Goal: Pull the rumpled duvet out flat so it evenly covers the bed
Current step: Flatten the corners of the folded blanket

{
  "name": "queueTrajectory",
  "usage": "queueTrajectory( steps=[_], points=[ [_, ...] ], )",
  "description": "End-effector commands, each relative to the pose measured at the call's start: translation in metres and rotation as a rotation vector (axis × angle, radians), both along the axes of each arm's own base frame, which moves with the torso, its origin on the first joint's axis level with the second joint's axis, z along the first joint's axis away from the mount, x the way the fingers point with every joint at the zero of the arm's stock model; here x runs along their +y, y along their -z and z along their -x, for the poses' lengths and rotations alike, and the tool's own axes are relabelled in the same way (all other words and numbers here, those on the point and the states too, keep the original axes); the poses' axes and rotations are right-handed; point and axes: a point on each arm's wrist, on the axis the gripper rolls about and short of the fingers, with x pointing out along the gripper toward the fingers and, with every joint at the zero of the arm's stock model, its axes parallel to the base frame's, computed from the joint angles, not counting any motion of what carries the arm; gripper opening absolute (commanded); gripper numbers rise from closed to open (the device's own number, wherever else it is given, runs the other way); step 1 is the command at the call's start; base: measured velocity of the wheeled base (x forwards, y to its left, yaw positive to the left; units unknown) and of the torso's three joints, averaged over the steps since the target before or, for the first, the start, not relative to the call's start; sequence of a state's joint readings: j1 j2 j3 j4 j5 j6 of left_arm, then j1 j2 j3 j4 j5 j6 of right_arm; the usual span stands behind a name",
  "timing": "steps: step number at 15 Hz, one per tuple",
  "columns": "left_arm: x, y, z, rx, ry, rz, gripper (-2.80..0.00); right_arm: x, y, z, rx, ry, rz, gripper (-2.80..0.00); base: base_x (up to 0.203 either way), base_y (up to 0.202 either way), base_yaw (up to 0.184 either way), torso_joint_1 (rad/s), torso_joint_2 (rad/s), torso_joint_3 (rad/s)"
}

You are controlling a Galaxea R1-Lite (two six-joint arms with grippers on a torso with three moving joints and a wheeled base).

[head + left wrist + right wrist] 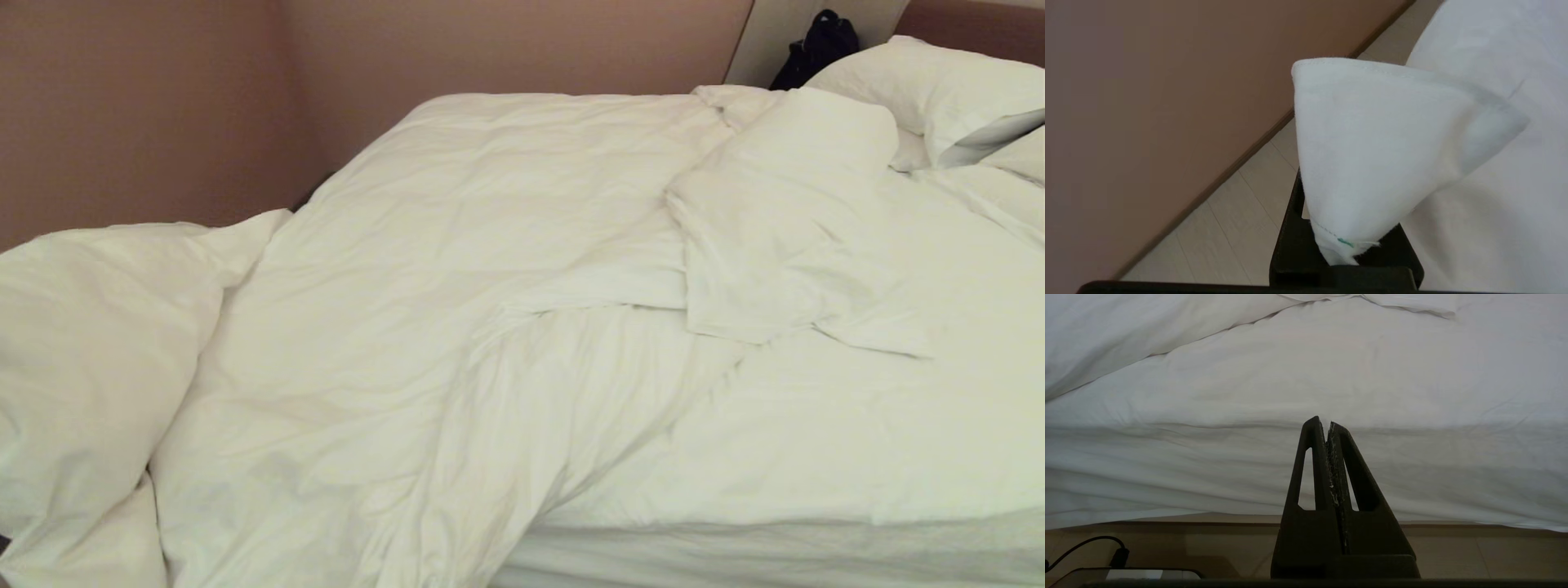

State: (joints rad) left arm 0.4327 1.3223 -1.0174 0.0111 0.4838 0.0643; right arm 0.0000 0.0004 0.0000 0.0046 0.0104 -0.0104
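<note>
- Duvet (457, 310): white, rumpled, spread over most of bed (735, 555); one bunched mass at the near left corner, a folded flap near the pillows.
- Pillows (939, 90): white, at the far right end; dark bag (816, 45) behind them.
- Wall (147, 106): brown, close along the far side; pale floor (1241, 228) strip between.
- Sheet: bare along the near right edge.
- Left gripper (1345, 257): clamped on a duvet corner, cloth draped over its fingers.
- Right gripper (1327, 424): closed, empty, low before the mattress side.

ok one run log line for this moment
left gripper: shut on duvet corner | right gripper: shut, empty, parked by bed side | duvet: rumpled
</note>
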Motion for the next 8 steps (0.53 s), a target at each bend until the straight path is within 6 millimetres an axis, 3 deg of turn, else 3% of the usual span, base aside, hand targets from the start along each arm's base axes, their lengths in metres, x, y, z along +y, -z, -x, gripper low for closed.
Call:
queueTrajectory(
  steps=[1,6,8],
  points=[
    [0.022,0.008,-0.019,0.023,-0.061,0.034,-2.80,0.000,0.000,0.000,0.000,0.000,0.000,-2.80,0.000,0.000,0.000,0.000,0.00,0.000],
    [0.053,0.018,-0.014,0.030,-0.201,0.070,-2.80,0.000,0.000,0.000,0.000,0.000,0.000,-2.80,0.000,0.000,0.000,0.000,0.00,0.000],
    [0.057,0.020,-0.011,0.034,-0.219,0.077,-2.80,0.000,0.000,0.000,0.000,0.000,0.000,-2.80,0.000,0.000,0.000,0.000,0.00,0.000]
  ],
)
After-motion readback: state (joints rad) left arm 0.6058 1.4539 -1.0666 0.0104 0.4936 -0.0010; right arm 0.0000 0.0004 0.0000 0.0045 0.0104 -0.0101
